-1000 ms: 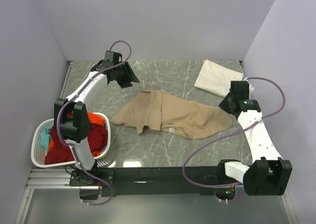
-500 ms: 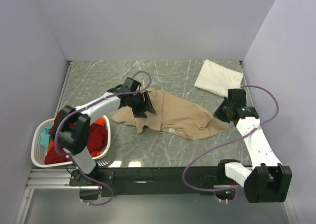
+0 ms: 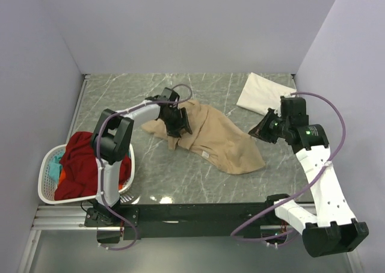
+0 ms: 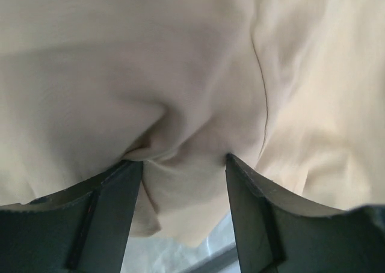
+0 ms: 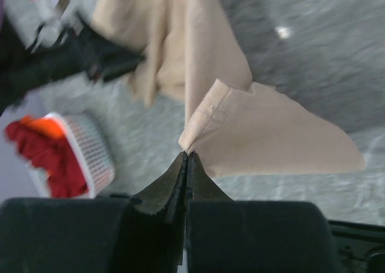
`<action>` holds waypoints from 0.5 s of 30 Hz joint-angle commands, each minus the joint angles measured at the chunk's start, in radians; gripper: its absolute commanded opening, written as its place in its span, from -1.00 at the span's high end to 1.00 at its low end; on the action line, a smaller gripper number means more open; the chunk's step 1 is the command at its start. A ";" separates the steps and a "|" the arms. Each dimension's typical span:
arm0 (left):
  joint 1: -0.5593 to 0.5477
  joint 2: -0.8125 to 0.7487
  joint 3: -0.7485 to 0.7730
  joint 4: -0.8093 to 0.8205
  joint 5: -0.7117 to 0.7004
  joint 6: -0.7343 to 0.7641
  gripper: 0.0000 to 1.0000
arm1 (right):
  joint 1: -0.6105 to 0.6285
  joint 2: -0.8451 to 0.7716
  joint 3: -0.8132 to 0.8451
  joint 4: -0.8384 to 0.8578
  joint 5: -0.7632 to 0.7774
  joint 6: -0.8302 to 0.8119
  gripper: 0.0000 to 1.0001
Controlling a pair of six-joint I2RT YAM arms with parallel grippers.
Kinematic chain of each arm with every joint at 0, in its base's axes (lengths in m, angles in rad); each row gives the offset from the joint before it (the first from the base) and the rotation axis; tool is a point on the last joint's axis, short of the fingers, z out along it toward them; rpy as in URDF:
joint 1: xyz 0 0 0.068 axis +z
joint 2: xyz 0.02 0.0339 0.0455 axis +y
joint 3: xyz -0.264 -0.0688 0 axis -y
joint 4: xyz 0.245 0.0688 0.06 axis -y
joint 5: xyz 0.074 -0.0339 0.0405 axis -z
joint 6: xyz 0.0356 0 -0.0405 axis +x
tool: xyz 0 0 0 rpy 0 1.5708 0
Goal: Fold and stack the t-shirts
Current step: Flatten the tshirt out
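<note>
Tan shirt lay crumpled mid-table, left gripper low over its far-left part, fingers spread astride a fold, right gripper pressed together, pinching a hem corner, cream shirt folded far right, red shirt in basket at left.

My clearances
Bare table along the near edge; laundry basket fills the near-left corner, tan t-shirt the middle, folded cream t-shirt the far-right.

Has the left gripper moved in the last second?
Yes. The left gripper has swung from the back-left of the table toward the middle, closer to the folded cream shirt, and now sits over the tan t-shirt.
</note>
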State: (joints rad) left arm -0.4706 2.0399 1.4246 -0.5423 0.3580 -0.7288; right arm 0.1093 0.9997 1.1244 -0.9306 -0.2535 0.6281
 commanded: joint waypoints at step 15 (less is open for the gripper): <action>0.083 0.108 0.521 0.011 -0.341 0.157 -0.40 | 0.079 0.071 -0.213 0.102 -0.130 0.071 0.27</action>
State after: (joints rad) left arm -0.3439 2.3405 2.0567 -0.6083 0.0658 -0.5865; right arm 0.1875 1.0065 0.9718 -0.8978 -0.4320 0.7349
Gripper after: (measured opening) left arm 0.698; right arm 0.357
